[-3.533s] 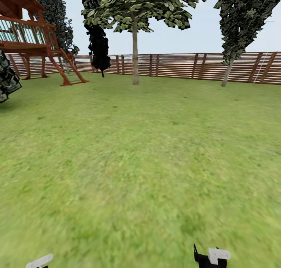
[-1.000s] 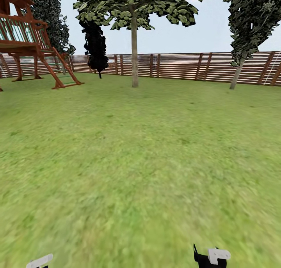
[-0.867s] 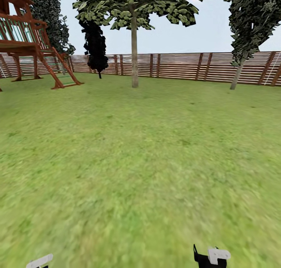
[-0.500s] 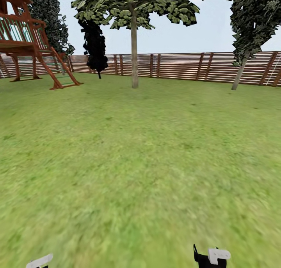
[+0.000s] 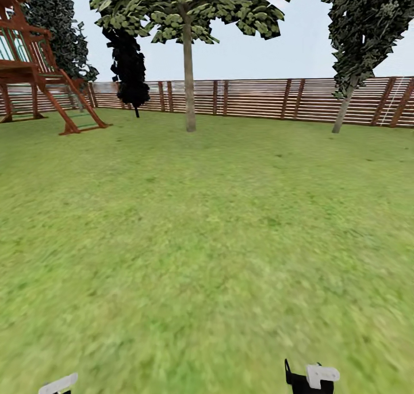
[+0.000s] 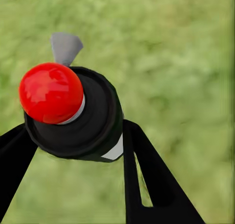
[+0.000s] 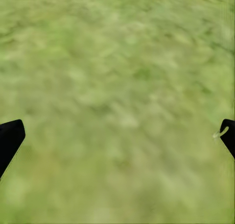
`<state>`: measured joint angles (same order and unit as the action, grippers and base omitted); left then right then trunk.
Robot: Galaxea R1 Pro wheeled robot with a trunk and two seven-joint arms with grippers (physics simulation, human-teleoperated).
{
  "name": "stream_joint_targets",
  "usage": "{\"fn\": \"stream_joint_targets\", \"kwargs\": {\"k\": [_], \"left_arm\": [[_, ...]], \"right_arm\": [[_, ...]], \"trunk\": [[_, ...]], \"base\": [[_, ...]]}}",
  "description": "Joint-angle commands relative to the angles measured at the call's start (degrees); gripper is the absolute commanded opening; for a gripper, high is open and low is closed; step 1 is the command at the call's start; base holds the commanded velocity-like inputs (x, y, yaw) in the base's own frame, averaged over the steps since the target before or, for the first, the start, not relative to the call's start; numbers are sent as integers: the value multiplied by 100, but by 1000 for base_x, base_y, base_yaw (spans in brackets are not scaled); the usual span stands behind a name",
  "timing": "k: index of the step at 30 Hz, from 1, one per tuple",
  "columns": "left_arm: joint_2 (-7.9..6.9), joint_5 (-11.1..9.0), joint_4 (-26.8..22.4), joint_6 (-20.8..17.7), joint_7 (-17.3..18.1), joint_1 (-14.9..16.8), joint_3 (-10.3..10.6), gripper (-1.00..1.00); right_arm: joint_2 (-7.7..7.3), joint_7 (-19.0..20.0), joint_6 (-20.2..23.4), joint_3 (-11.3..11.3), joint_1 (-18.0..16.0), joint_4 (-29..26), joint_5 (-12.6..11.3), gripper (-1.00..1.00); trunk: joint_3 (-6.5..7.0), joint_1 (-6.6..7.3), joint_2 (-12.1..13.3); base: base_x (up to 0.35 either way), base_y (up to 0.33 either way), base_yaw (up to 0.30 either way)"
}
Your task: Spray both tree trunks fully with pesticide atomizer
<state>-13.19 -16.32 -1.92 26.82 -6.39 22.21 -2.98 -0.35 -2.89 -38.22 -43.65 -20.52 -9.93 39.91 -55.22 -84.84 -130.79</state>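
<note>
In the left wrist view the pesticide atomizer (image 6: 95, 123) is seen end-on: dark round body, red nozzle tip (image 6: 50, 92), grey trigger. My left gripper (image 6: 73, 130) is shut on it, one black finger (image 6: 142, 175) on each side, over blurred grass. My right gripper (image 7: 120, 131) is open with nothing between its fingertips, also above grass. Far ahead in the head view stands a tree with a straight, bare grey-brown tree trunk (image 5: 189, 87) and a leafy green crown, close to the fence. Wide lawn (image 5: 207, 239) lies between me and it.
A brown slatted fence (image 5: 259, 98) closes the far side. At the left stands a red-brown wooden play tower with a ladder (image 5: 40, 78). A near-black conifer (image 5: 127, 66) rises beside it. A dark-crowned tree with a thin leaning trunk (image 5: 342, 109) stands at the right.
The whole head view has shifted: trees, fence and play tower have slid left in the picture as the camera moved. Both arm tips sit at the same spots at the picture's bottom.
</note>
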Motion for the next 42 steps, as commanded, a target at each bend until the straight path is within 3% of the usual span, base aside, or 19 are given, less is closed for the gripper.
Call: {"fn": "stream_joint_targets", "kwargs": {"k": [1, 36, 42], "left_arm": [[1, 12, 1, 16, -3, 3, -27, -100], [1, 15, -1, 18, -3, 4, -27, -100], [3, 15, 3, 13, -3, 3, -27, -100]], "right_arm": [[-4, -29, -19, -29, -5, 8, 60, 100], [12, -47, -6, -23, -5, 28, 58, 100], [17, -62, -1, -35, -5, 289, 46, 100]], "trunk": [[-5, -3, -2], [-5, -3, -2], [-5, -3, -2]], "base": [[340, 0, -10], [340, 0, 0], [340, 0, 0]]}}
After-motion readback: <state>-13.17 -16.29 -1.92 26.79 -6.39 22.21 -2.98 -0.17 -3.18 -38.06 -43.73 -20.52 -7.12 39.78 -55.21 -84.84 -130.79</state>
